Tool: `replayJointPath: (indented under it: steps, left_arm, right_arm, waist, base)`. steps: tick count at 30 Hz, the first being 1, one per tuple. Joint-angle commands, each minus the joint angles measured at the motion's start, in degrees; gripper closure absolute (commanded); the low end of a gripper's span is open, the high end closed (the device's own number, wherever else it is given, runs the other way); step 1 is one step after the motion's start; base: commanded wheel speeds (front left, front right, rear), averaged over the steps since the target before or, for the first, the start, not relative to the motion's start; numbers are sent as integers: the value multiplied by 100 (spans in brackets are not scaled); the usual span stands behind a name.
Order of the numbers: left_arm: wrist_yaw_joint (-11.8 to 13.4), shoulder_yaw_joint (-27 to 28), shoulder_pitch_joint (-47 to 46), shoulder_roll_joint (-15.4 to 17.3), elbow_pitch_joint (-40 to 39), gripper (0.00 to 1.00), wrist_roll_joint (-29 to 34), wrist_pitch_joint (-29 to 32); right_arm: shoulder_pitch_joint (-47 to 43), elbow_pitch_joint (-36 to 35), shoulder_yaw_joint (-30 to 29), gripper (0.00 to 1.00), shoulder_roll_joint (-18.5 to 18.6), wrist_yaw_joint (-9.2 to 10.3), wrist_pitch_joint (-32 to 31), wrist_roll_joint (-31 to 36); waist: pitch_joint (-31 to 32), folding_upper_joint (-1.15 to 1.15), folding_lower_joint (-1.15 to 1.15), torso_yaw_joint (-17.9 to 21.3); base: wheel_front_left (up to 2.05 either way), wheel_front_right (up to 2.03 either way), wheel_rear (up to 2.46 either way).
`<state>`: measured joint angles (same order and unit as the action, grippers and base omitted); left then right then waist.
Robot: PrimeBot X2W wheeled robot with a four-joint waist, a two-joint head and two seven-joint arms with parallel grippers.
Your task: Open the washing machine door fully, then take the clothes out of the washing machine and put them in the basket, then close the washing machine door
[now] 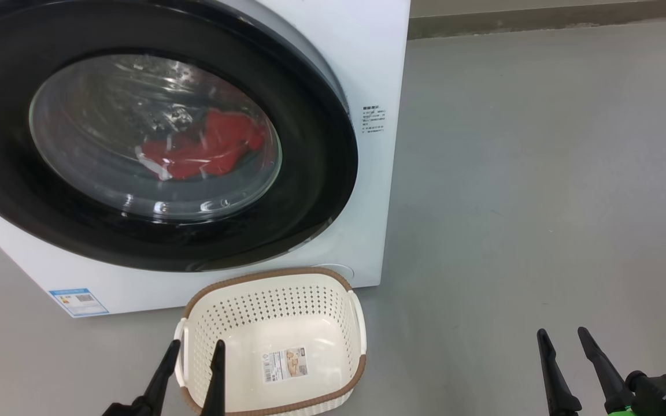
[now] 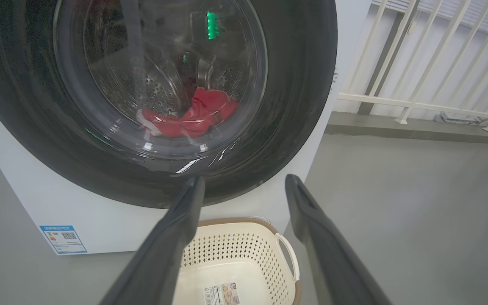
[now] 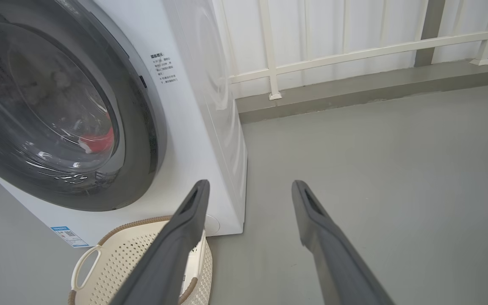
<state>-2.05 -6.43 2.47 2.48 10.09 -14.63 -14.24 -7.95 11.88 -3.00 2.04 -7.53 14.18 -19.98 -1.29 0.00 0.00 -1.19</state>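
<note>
**Grey floor point(image 1: 541, 173): door shut, jaws empty**

Closed washing machine door point(image 1: 321, 173) covers clothes point(image 1: 206, 150). Left gripper point(image 1: 196, 344) parted, empty, over basket point(image 1: 275, 277), directly below door. Right gripper point(image 1: 562, 331) parted, empty, well right; door's right rim probably suits it.

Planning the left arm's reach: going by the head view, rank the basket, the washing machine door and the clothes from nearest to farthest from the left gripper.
1. The basket, low in front, right beside the left gripper.
2. The washing machine door, shut, up beyond the basket.
3. The clothes, farther in, behind the door's glass.
</note>
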Motion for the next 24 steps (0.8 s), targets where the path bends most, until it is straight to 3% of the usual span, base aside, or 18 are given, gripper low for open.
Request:
replayJointPath:
  steps: [1,21,23,24]
  left_arm:
    - [-29,202,-80,40,-115,0,108,-75]
    - [-65,308,-65,40,-11,0,-133,-75]
    - [-61,296,-72,40,-25,0,-136,-75]
    - [-58,293,-80,40,-34,0,-141,-75]
  right_arm:
    - [99,-163,90,0,104,4,82,118]
    - [133,-163,-18,0,88,4,82,-127]
    - [178,-185,9,76,87,4,82,-270]
    - [221,-203,54,100,86,4,82,-388]
  waist:
    - [-10,0,0,0]
    - [-45,0,0,41]
    - [-66,0,0,36]
    - [-84,0,0,36]
  base:
    - [0,0,0]
    - [0,0,0]
    - [0,0,0]
    - [0,0,0]
